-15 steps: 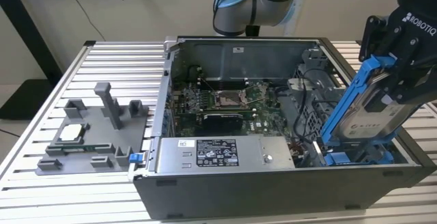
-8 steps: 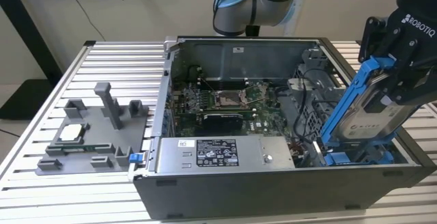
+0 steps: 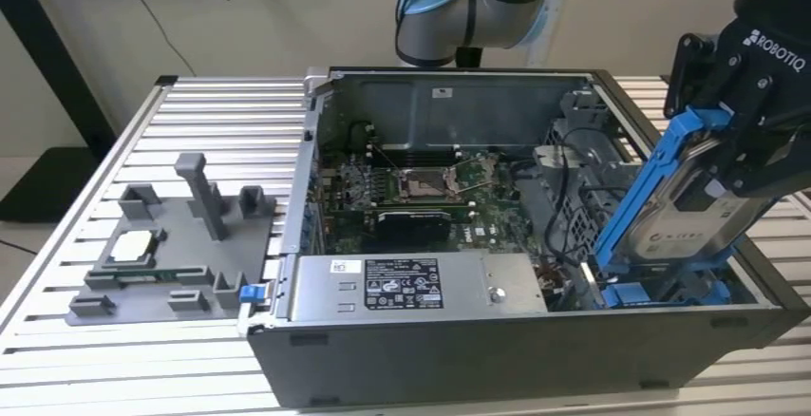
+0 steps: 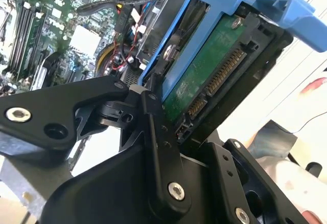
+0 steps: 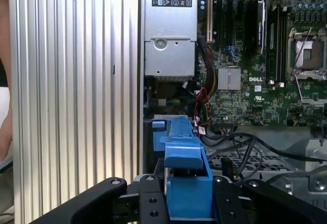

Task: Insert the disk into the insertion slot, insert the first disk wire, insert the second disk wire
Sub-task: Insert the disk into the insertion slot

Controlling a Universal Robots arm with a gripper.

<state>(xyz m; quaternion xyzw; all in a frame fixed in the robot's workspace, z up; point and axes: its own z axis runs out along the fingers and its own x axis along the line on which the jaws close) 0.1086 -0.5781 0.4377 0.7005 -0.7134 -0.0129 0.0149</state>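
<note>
Blue-framed disk point(image 3: 668, 231): tilted over a corner of the computer case point(image 3: 507, 340).
Gripper point(image 3: 725, 164): we see it clamped on the disk.

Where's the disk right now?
On the exterior view's right, the disk is tilted in the gripper, lower end at the blue-railed bay inside the computer case.

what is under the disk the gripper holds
The disk, held tilted by the gripper, has the insertion slot beneath its lower end: blue rails and tabs show there. The slot's deeper inside is covered by the disk itself.
</note>
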